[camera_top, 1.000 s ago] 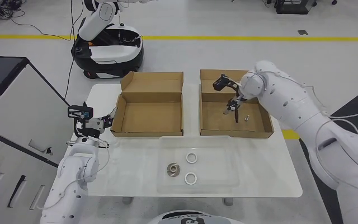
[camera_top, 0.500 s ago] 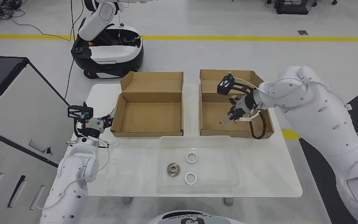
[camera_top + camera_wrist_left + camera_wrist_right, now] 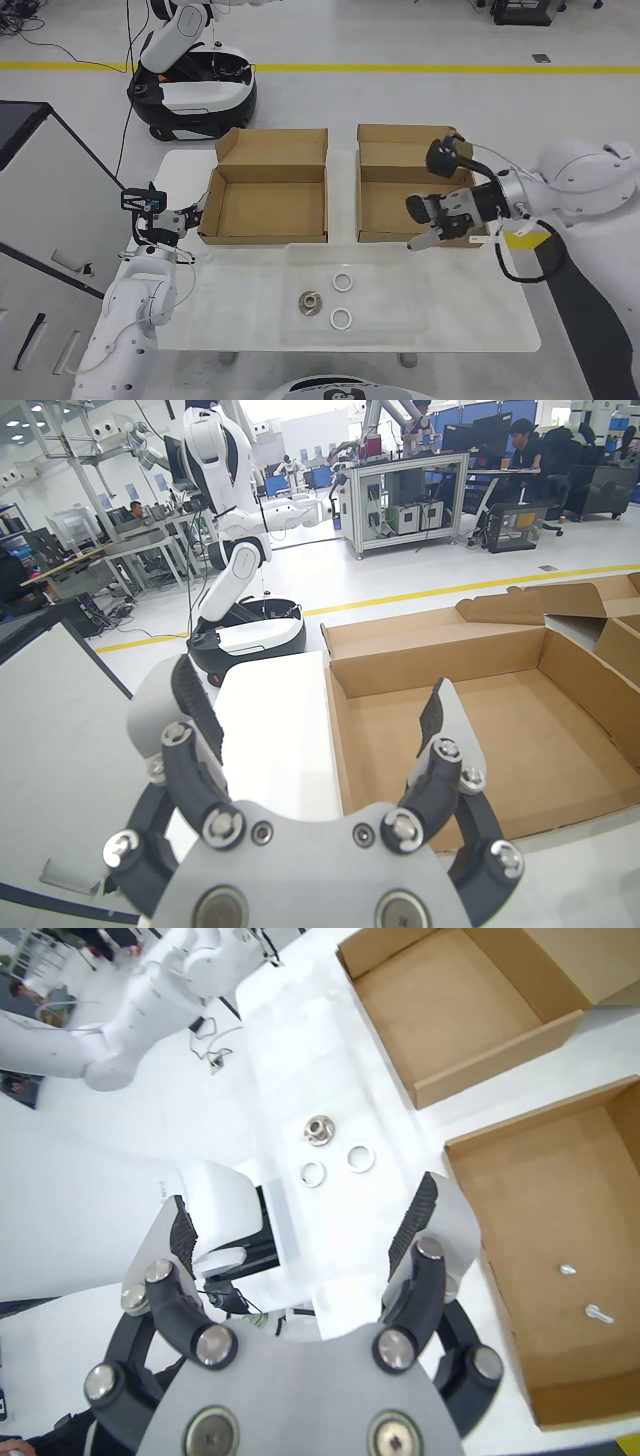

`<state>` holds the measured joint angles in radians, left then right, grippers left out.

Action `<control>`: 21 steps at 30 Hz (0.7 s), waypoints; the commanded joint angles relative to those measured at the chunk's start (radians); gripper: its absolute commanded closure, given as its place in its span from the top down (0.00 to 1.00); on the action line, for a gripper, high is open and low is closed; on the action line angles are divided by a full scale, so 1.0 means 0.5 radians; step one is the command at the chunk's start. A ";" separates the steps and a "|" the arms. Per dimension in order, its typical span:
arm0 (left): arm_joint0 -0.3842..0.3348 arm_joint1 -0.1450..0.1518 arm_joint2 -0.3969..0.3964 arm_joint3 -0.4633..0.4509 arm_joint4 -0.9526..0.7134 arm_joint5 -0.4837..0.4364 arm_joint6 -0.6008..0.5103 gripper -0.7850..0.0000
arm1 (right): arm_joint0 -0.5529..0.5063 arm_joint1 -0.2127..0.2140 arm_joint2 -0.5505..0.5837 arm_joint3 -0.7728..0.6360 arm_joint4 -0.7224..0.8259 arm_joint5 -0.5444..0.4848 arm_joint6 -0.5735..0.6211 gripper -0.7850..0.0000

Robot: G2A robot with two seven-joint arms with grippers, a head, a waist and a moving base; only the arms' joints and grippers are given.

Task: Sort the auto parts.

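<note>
1. Spread wide at the right gripper (image 3: 304,1202), with nothing between the ribbed pads (image 3: 416,1215). Hanging above the front part of the right cardboard box (image 3: 383,210), on the side nearest the tray.
2. Inside that box, on the brown floor: a small silver bolt (image 3: 566,1269) and a second bolt (image 3: 598,1313), near each other but apart.
3. Further out, in front of both boxes on the white table (image 3: 480,300): a clear shallow tray (image 3: 400,325) with three metal parts lying flat in it.
4. In the tray: a far ring (image 3: 342,282) closer to the boxes and a near ring (image 3: 342,319) closer to the robot. Just beside both, toward the left arm's side, a flanged bushing (image 3: 311,301) with its bore facing up. None of the three touching.
5. Across the table, likewise spread open and empty at the left gripper (image 3: 311,680). Held low beside the outer side wall of the left cardboard box (image 3: 268,208), over the table's left end and pointing toward that box.
6. On the left cardboard box: lid flap folded back at the far side, plain brown floor showing. Set just beside the right cardboard box with a narrow strip of table between.
7. Beyond the table, on the pale floor: a yellow line (image 3: 400,68), and this side of it another white robot (image 3: 195,90) on a dark base.
</note>
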<state>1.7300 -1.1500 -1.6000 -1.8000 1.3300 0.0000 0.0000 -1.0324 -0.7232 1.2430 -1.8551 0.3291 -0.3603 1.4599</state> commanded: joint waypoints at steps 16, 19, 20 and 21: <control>0.000 0.000 0.000 0.000 0.000 0.000 0.000 1.00 | -0.481 0.123 0.475 0.086 0.792 -0.053 -0.053 1.00; 0.000 0.000 0.000 0.000 0.000 0.000 0.000 1.00 | -0.562 0.129 0.546 0.108 0.889 -0.074 -0.073 1.00; 0.000 0.000 0.000 0.000 0.000 0.000 0.000 1.00 | -0.569 0.129 0.553 0.111 0.896 -0.076 -0.076 1.00; 0.000 0.000 0.000 0.000 0.000 0.000 0.000 1.00 | -0.569 0.129 0.553 0.111 0.896 -0.076 -0.076 1.00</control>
<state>1.7300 -1.1500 -1.6000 -1.8000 1.3300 0.0000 0.0000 -1.3175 -0.6584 1.5202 -1.7997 0.7777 -0.3986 1.4219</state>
